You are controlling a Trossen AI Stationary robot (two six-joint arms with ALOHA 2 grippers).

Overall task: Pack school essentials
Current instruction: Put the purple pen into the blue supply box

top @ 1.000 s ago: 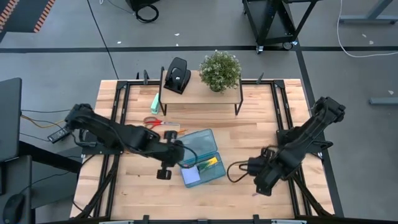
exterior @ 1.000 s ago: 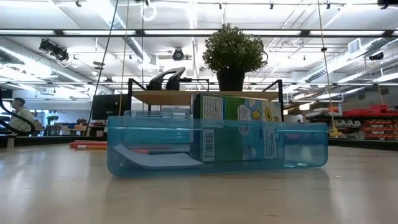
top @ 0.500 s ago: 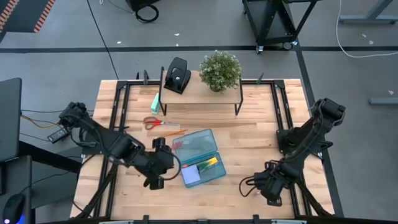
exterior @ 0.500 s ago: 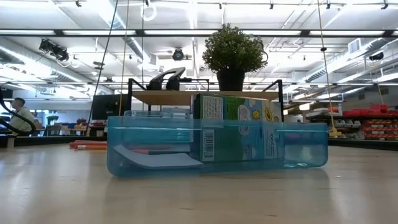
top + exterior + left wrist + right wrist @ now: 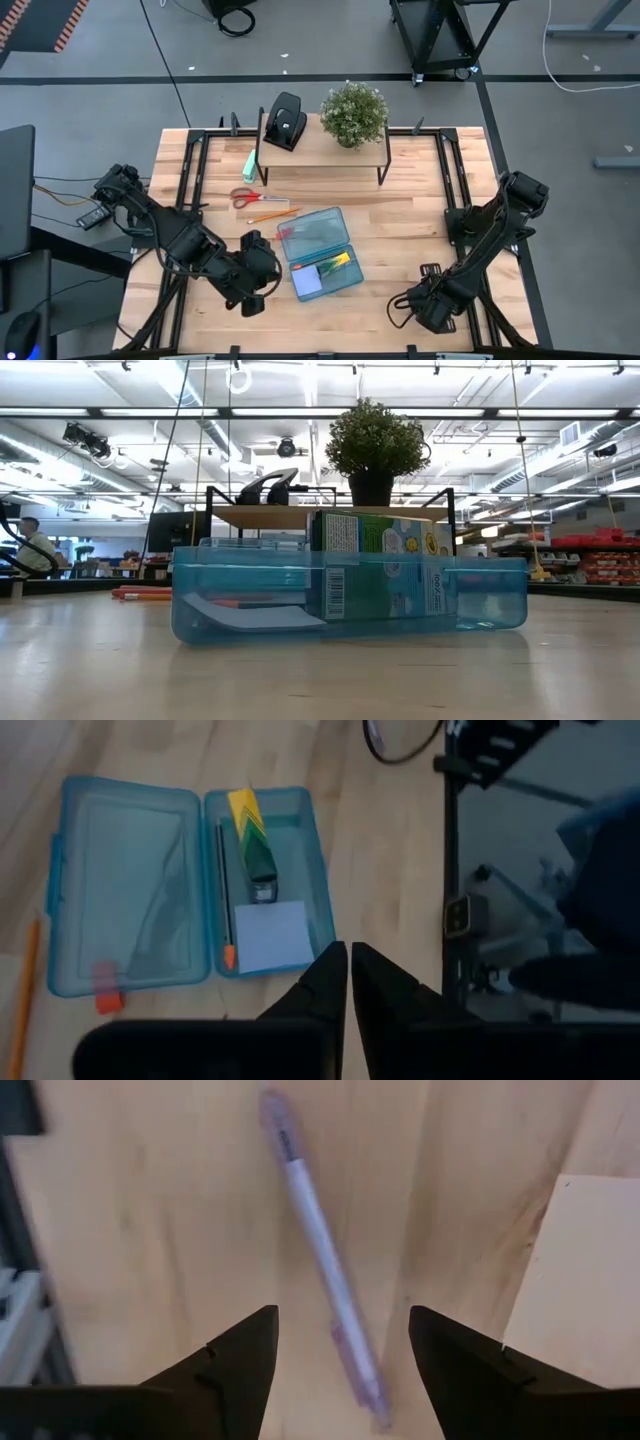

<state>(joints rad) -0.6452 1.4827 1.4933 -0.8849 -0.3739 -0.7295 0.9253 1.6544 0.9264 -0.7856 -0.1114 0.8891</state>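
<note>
The open blue pencil case lies mid-table. Its tray holds the yellow-green crayon box, the pale blue note pad and a grey pencil. The red-handled scissors and the orange pencil lie on the table beyond the case, and a small orange piece lies by the lid. My left gripper is shut and empty, just left of the case. My right gripper is open near the front right. Its fingers stand on either side of the pink-purple pen, which lies flat on the table.
A wooden riser at the back carries the black hole punch and a potted plant. A mint-green block lies beside its left leg. Black frame rails run along both table sides.
My left gripper has drawn back from over the case's left end toward the table's near left. My right gripper has moved toward the table's near edge.
</note>
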